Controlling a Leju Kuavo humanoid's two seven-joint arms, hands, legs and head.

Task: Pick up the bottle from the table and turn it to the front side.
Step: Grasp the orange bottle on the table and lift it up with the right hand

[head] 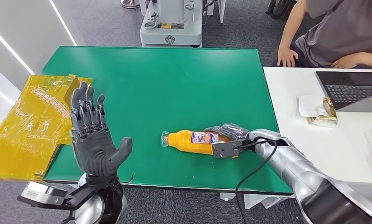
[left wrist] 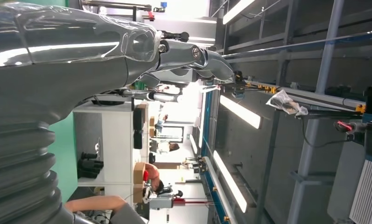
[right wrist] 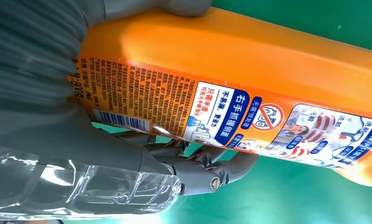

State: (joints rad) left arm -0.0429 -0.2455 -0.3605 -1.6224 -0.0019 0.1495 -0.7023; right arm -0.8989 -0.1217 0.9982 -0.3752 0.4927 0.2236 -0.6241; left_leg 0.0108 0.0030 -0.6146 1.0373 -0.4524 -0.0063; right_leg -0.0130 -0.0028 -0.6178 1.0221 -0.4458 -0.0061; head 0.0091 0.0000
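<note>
I see the orange bottle [head: 195, 140] lying on its side on the green table [head: 174, 84], close to the table's near edge, its clear cap end pointing away from my right hand [head: 228, 137]. That hand is wrapped around the bottle's base end, fingers around the far side and gripping it; in the right wrist view the printed label with a barcode [right wrist: 121, 120] faces the camera and dark fingers [right wrist: 207, 172] curl under the bottle against the table. My left hand [head: 93, 140] is raised above the table's near left corner, held upright, fingers spread and holding nothing. Yellow bags [head: 32, 121] overhang the table's left edge. A person [head: 333, 32] sits beyond the table's far right corner, beside a laptop [head: 352, 88].
</note>
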